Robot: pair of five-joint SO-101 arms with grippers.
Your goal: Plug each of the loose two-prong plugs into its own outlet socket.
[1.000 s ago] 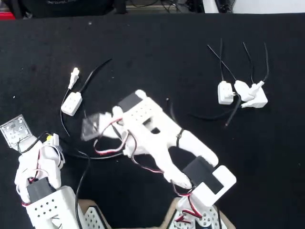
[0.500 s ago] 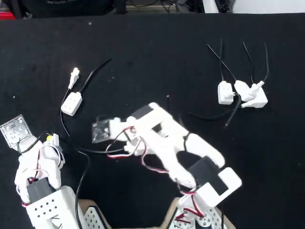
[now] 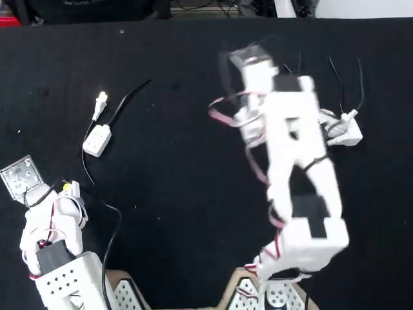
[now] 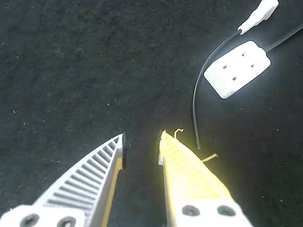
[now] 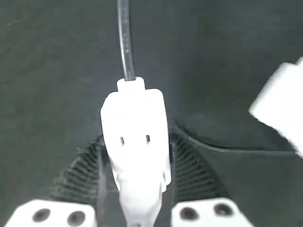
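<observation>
My right gripper (image 5: pixel 136 142) is shut on a white socket (image 5: pixel 135 118) with two slots in its face and a plug in its near end; its black cable (image 5: pixel 124 42) runs away from the fingers. From above, that gripper (image 3: pixel 248 59) is raised over the far right of the table, near a white socket with a plug (image 3: pixel 345 132). A blurred white piece (image 5: pixel 284 104) lies off to one side. On the left lie a loose plug (image 3: pixel 100 103) (image 4: pixel 259 13) and a white socket (image 3: pixel 97 139) (image 4: pixel 238 70). My left gripper (image 4: pixel 142 142) (image 3: pixel 68 188) is open and empty, a short way from them.
Thin black cables (image 3: pixel 335 77) run back from the right-hand sockets. Another black cable (image 3: pixel 113 226) loops from the left gripper towards the left arm's base. The table is a black cloth (image 3: pixel 174 168), and its far edge (image 3: pixel 193 18) runs along the back.
The right arm has swung from the left-centre of the table up and across to the far right, stretched out. The left arm has kept still.
</observation>
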